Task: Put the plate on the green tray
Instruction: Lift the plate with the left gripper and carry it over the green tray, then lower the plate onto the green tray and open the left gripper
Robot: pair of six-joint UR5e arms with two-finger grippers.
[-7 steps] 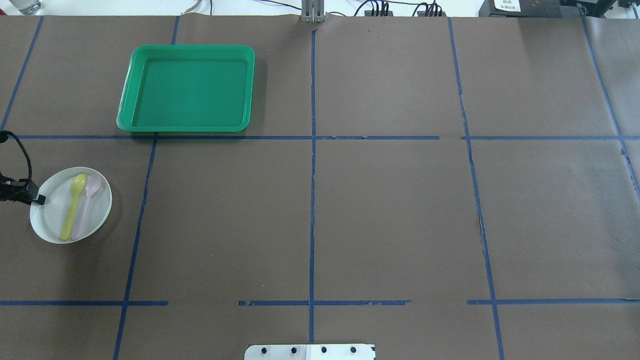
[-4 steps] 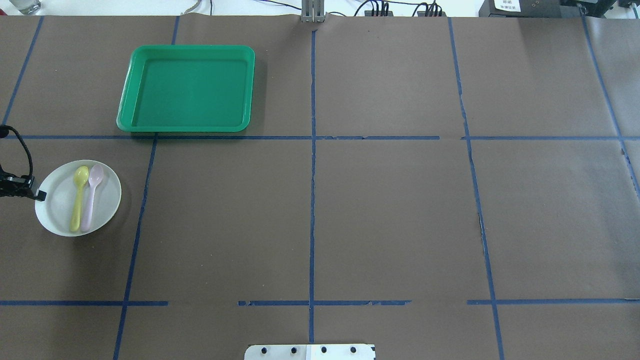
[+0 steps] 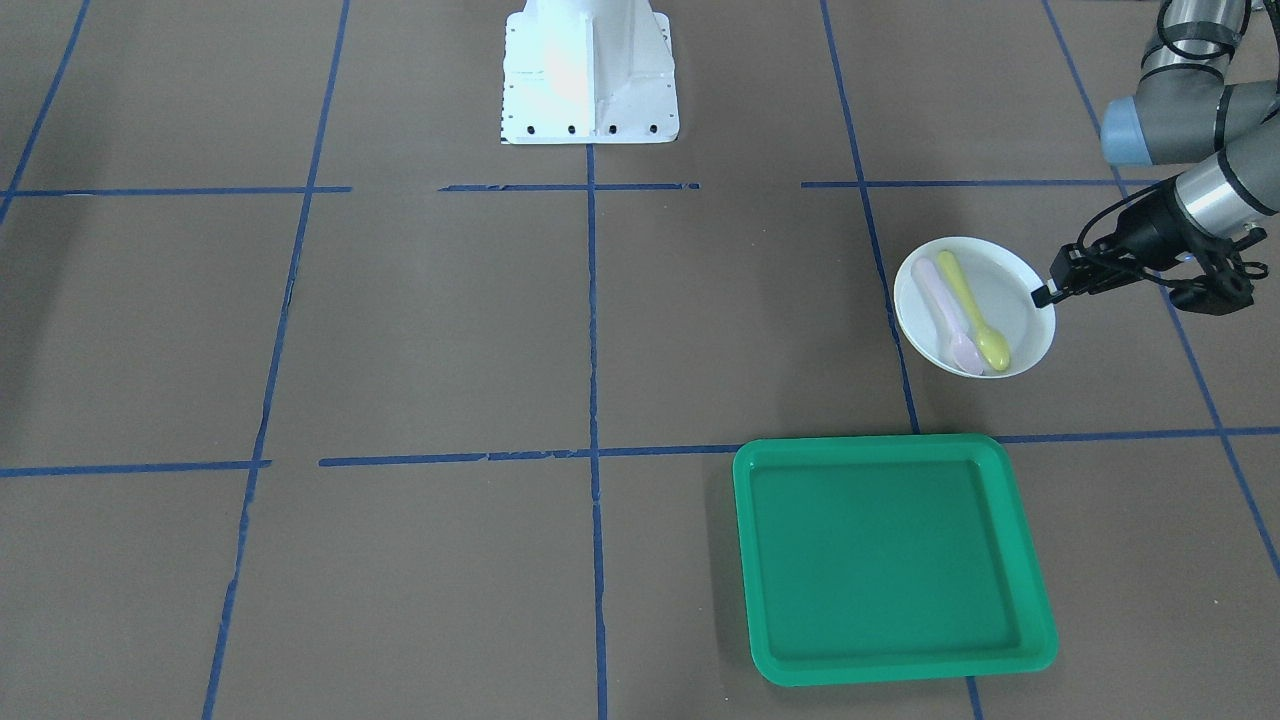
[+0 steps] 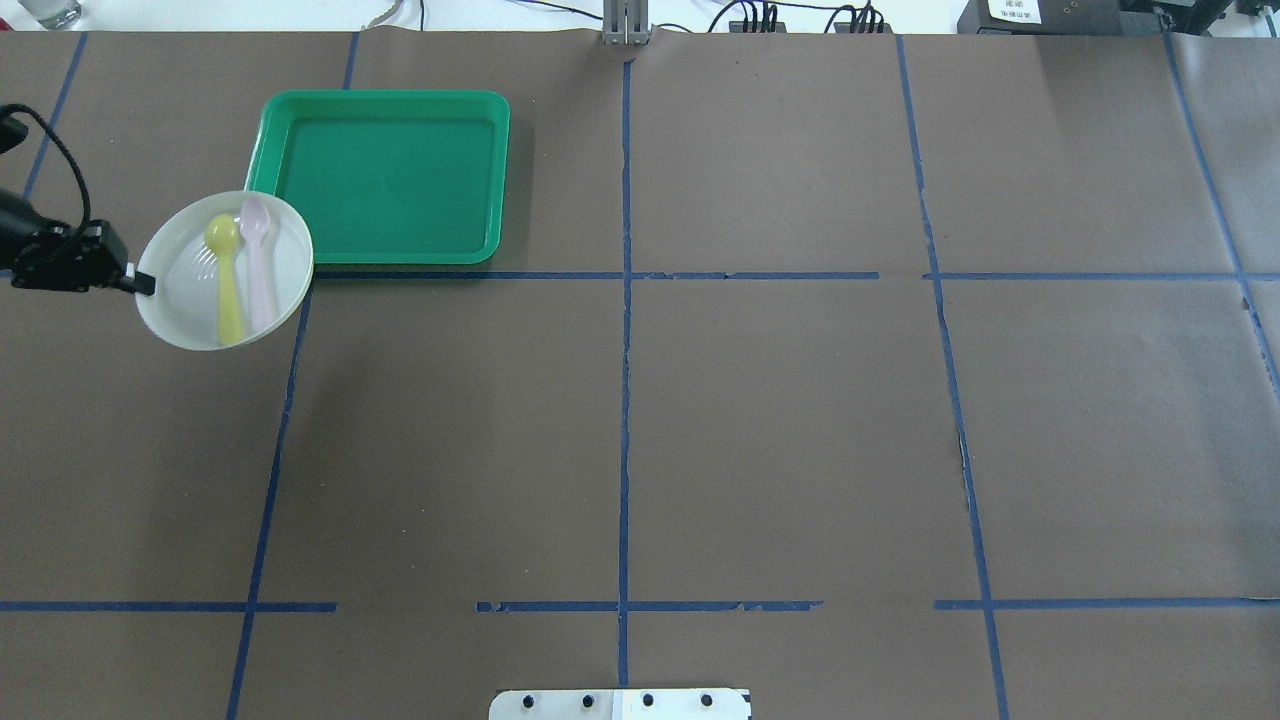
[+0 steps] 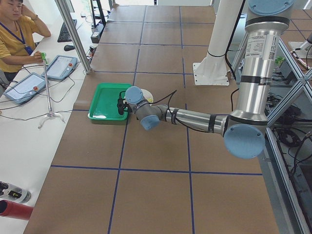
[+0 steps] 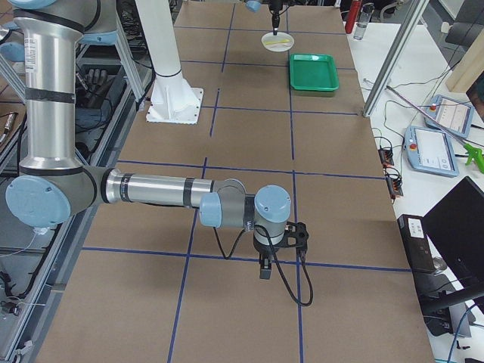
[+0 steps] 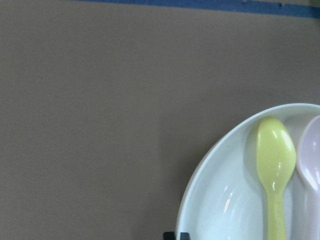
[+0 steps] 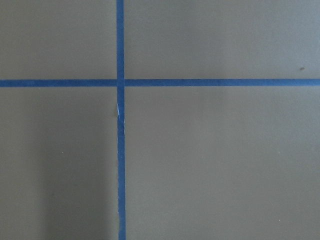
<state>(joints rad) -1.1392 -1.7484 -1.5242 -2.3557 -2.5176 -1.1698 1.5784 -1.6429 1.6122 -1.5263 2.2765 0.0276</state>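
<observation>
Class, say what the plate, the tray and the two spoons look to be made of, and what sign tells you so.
The plate: likely glossy white plastic or melamine; highlights, faint ridges. The tray: bright green moulded plastic, smooth, rounded rim. The yellow spoon and pink spoon: pastel plastic, slightly shiny.

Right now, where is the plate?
In the overhead view the plate is at far left, its rim in the left gripper, beside the green tray.

We see plate [image 4: 185, 288] white, faint concentric ridges. We note yellow spoon [image 4: 228, 285], pale pink spoon [image 4: 260, 268]. We find green tray [image 4: 380, 180] bright green, plain; table cover [image 4: 780, 420] brown, blue tape lines in grid; left gripper [image 4: 145, 285] black; left arm [image 3: 1222, 188] silver, grey-blue joints.
</observation>
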